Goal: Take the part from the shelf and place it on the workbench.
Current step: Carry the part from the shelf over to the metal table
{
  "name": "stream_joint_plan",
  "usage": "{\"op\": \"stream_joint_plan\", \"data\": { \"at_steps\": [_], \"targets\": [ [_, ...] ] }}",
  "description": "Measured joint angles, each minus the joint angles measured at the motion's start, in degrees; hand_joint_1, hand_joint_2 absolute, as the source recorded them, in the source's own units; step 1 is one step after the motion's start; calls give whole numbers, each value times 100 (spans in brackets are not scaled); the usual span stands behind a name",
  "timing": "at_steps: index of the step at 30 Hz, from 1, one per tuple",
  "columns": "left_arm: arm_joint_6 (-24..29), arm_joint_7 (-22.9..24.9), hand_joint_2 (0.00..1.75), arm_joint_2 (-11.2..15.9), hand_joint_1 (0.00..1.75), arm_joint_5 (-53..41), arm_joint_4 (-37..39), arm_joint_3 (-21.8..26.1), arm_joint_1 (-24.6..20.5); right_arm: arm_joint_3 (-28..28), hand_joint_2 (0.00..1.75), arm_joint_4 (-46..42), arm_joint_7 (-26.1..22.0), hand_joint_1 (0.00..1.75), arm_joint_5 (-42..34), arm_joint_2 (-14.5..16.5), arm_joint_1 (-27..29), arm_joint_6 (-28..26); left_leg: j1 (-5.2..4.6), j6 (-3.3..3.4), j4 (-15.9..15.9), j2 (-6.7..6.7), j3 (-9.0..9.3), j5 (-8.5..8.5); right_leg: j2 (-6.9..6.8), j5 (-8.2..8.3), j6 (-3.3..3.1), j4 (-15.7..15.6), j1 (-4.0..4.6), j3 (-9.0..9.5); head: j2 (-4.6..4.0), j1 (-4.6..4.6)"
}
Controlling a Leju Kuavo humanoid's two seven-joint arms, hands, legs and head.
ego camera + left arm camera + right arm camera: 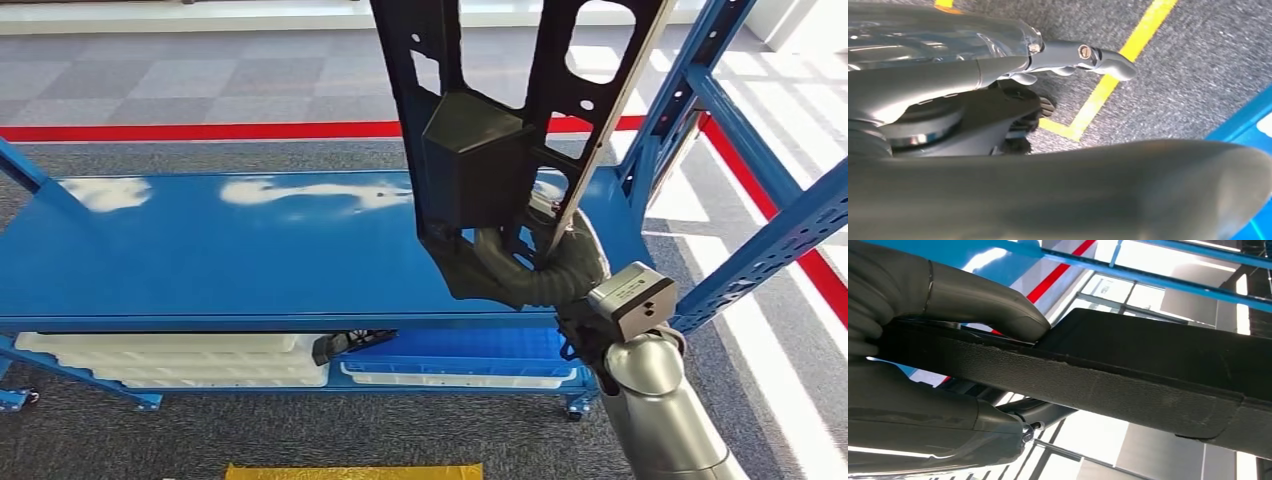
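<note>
Since the right robot hand (520,270) is closed around the part (500,130) at its lower end, you should expect a stiff, long, top-heavy load

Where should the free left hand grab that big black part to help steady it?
Probably one of the long side rails of the black part, above the boxy middle, coming from the robot's left. The part stands nearly upright, held low by the right hand; the rails are slim with open slots, so fingers could wrap around them.
</note>
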Motion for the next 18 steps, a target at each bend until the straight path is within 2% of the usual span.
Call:
{"op": "stream_joint_plan", "data": {
  "at_steps": [1,2,3,5,6,7,8,9,10,12,13,15,16,17,18],
  "targets": [
    [5,-1,0,0,0,-4,0,1,-2,11,175,1,-1,175,-2,-3,-1,1,9,21,-37,14,-25,69,11,-39,22,12,1,-21,0,1],
    [11,-4,0,0,0,-9,0,2,-9,20,175,2,1,175,-4,-7,-6,2,24,49,-71,28,-72,146,24,-170,28,96,8,-61,0,3],
    [16,-7,0,0,0,-13,0,2,-18,28,175,7,1,175,-8,-14,-8,4,40,70,-97,43,-137,222,38,-388,26,279,15,-122,0,5],
    [25,-10,0,-3,0,-23,0,3,-26,43,175,23,8,175,-49,-35,-10,16,31,96,-62,58,-309,324,52,-893,20,915,25,-270,0,8],
    [27,-10,0,-5,0,-30,0,4,-24,48,175,36,18,175,-98,-55,-7,30,28,93,-32,62,-400,369,55,-1023,33,1228,28,-311,0,9],
    [27,-12,0,-7,0,-38,0,4,-22,52,175,52,29,175,-156,-79,-6,44,26,89,4,66,-494,412,56,-1025,53,1421,29,-290,0,8],
    [27,-14,0,-7,0,-45,0,5,-22,56,175,68,39,175,-212,-104,-6,58,28,80,45,70,-587,451,56,-916,76,1427,28,-186,0,8],
    [27,-16,0,-7,0,-56,0,7,-23,59,175,80,46,175,-248,-128,-8,65,32,66,91,71,-674,483,55,-753,96,1235,26,9,0,8],
    [27,-18,0,-7,0,-69,0,7,-23,62,175,89,47,175,-268,-146,-12,66,37,48,145,71,-753,509,54,-637,109,892,24,270,0,8],
    [27,-21,0,-7,0,-93,0,7,-25,68,175,92,43,175,-280,-169,-24,67,26,1,259,68,-881,553,60,-622,86,191,40,720,-1,4],
    [26,-25,0,-7,0,-102,0,7,-25,70,175,93,39,175,-283,-181,-30,67,19,-24,297,66,-925,586,65,-675,66,-12,50,827,-1,3],
    [25,-31,0,-5,0,-116,0,6,-19,71,175,99,20,175,-285,-206,-37,84,13,-72,320,61,-985,666,72,-688,2,-95,57,810,0,1],
    [25,-32,0,-4,0,-128,0,7,-13,72,175,106,6,175,-286,-219,-45,98,18,-99,336,58,-1017,642,67,-655,-46,-100,49,765,-1,1],
    [25,-33,0,-3,0,-139,0,7,-7,72,175,114,-9,175,-288,-230,-49,116,27,-136,404,55,-1051,519,59,-605,-105,-102,38,706,-1,-2],
    [25,-34,0,-2,0,-150,0,8,-3,73,175,121,-27,175,-295,-240,-53,128,42,-177,569,53,-1100,295,49,-545,-155,-106,27,634,-1,-2]
  ]
}}
